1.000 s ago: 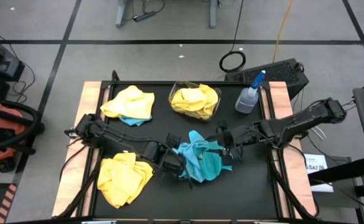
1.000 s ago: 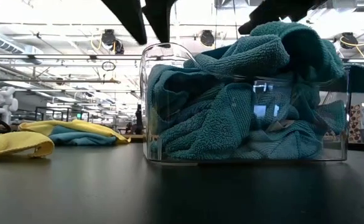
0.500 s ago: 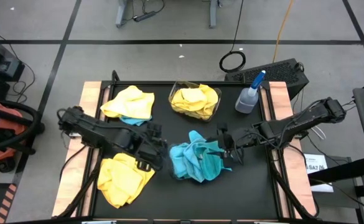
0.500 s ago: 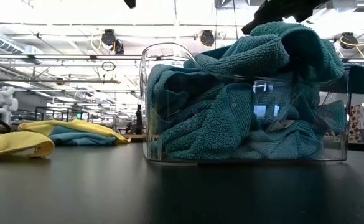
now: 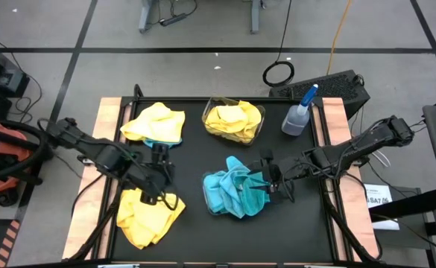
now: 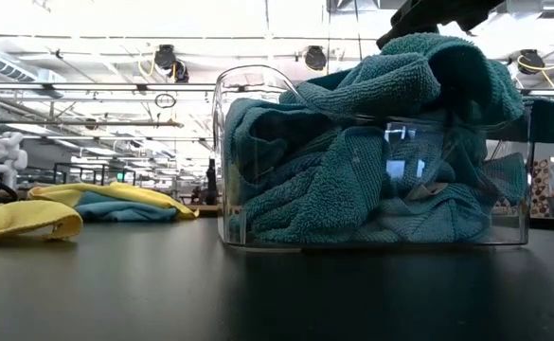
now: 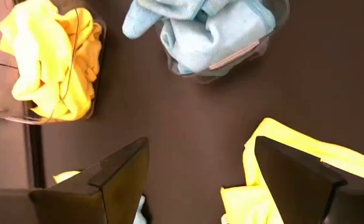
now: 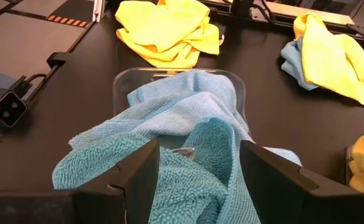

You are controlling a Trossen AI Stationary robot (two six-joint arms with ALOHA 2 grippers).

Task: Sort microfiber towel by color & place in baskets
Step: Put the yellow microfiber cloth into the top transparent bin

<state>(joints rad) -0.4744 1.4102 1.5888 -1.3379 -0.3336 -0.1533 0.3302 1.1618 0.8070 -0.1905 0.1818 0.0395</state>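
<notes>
Turquoise microfiber towels [image 5: 232,195] fill a clear basket [image 6: 227,114] at mid-table and heap above its rim. Yellow towels lie in a second clear basket [image 5: 234,121] at the far side. A loose yellow pile [image 5: 149,214] lies near left. Another yellow pile [image 5: 154,123] lies far left with a turquoise towel [image 5: 158,144] under its near edge. My left gripper [image 5: 164,173] hangs open and empty over bare table between the two piles. My right gripper [image 8: 197,186] is open at the turquoise basket's right side, its fingers on either side of the topmost towel [image 8: 194,146]. My right gripper's fingers [image 8: 135,177] slant down from the table's right and stand on either side of the heaped turquoise towel's top fold [image 8: 200,162]. I cannot tell whether they touch it. The towel rests on the others in the basket.
A clear spray bottle with a blue nozzle [image 5: 299,112] stands at the far right. Wooden strips [image 5: 107,119] edge the black tabletop left and right. Bare table lies between the baskets and along the near edge.
My left gripper has drawn away from the turquoise basket toward the table's left edge and risen, staying open and empty. It has left the low view.
</notes>
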